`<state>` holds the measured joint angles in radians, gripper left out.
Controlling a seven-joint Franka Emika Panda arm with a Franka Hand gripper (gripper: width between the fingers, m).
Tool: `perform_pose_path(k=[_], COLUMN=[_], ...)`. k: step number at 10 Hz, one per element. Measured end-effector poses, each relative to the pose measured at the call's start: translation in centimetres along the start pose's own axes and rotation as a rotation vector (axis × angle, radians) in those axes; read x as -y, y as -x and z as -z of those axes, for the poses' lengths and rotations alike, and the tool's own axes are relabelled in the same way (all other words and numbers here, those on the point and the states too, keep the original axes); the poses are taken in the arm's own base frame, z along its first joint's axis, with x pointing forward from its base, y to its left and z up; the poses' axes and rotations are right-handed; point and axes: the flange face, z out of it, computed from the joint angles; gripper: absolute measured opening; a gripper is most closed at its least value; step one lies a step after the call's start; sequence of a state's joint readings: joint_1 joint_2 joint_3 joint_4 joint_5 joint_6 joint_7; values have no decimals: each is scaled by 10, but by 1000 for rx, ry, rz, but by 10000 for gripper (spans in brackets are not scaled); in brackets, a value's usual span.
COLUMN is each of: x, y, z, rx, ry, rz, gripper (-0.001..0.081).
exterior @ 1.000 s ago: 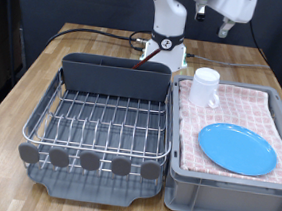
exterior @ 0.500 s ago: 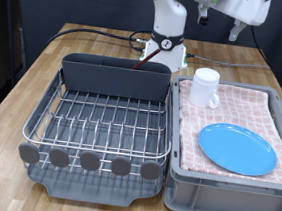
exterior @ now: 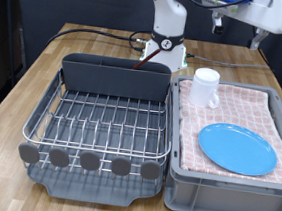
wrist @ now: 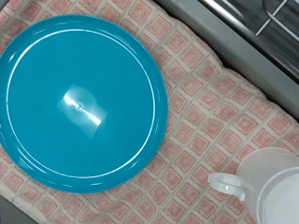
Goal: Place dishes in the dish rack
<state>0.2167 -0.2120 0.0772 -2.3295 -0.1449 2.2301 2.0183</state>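
While seemingly unheld, plate on cloth

grey crate with pink checked cloth sits on the exterior view's right of my wooden table; black cable trails across the tabletop behind.

Bright, even overhead light; a soft glare spot on the plate; both views sharp, shadows faint.
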Motion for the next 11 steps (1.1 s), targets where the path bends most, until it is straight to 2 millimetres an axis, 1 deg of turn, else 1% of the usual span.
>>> perform_pose_path(k=[3,5,6,8,11], x=[4,6,9,13,13], y=[13,16,17,16,10], z=[-13,-24,-34,-64,-103], rx=[-4,-2,12,44,80], ry=[30,36,26,-12,-59], rz=[12,19,26,41,42], gripper=[802,802,802,802,802])
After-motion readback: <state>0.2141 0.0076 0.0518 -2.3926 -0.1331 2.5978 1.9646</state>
